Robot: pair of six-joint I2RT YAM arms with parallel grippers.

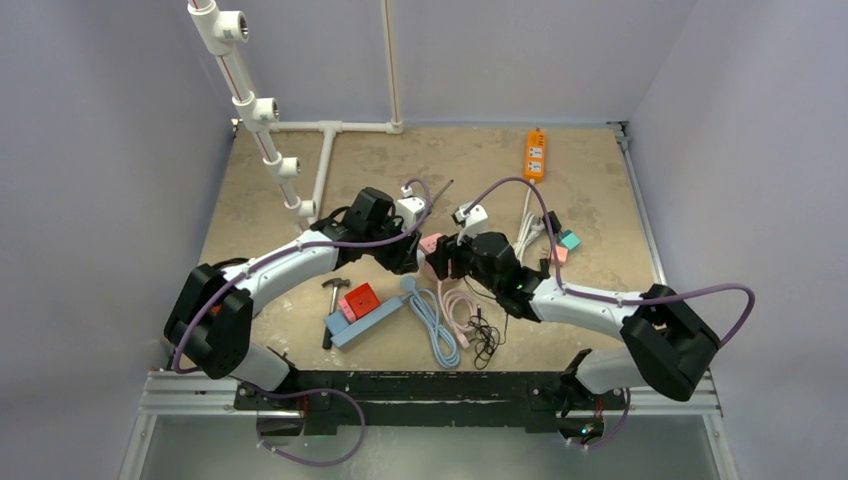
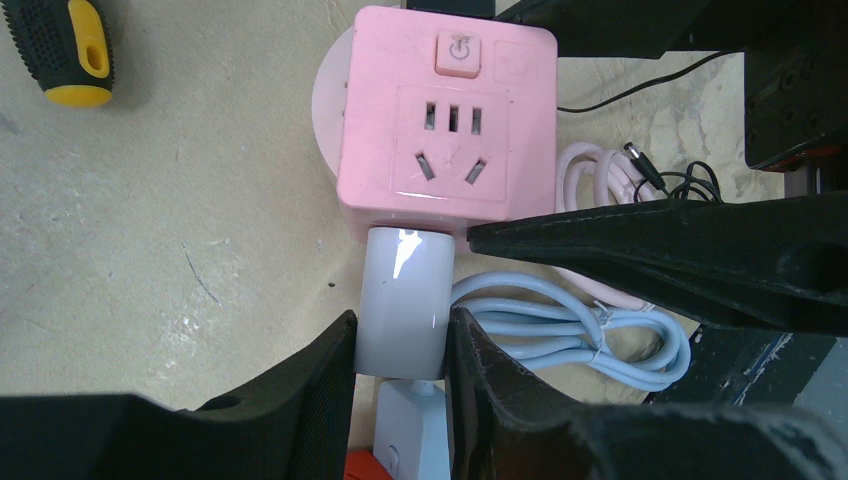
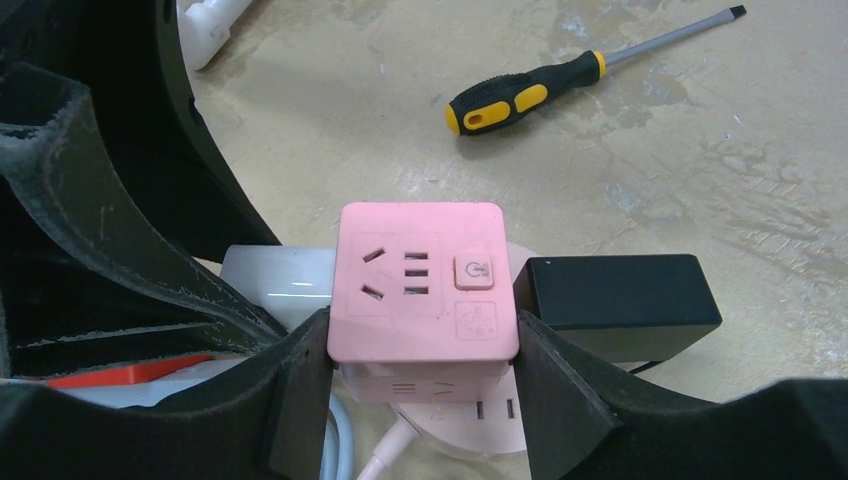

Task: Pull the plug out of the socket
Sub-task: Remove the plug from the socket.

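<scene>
The white cylindrical plug [image 2: 403, 295], seated in the pink cube-shaped socket [image 2: 447, 120], is pinched by the left end effector [image 2: 402, 335]; the socket is clamped by the right end effector [image 3: 420, 338].

Socket [image 3: 420, 285]: pink cube held in the air near the handle end of the yellow-and-black screwdriver [image 3: 520, 95], its upward face carrying a square power button and five slots. Plug [image 2: 402, 300]: glossy white rounded body, lying horizontal, seated flush against one side face of the socket.
</scene>
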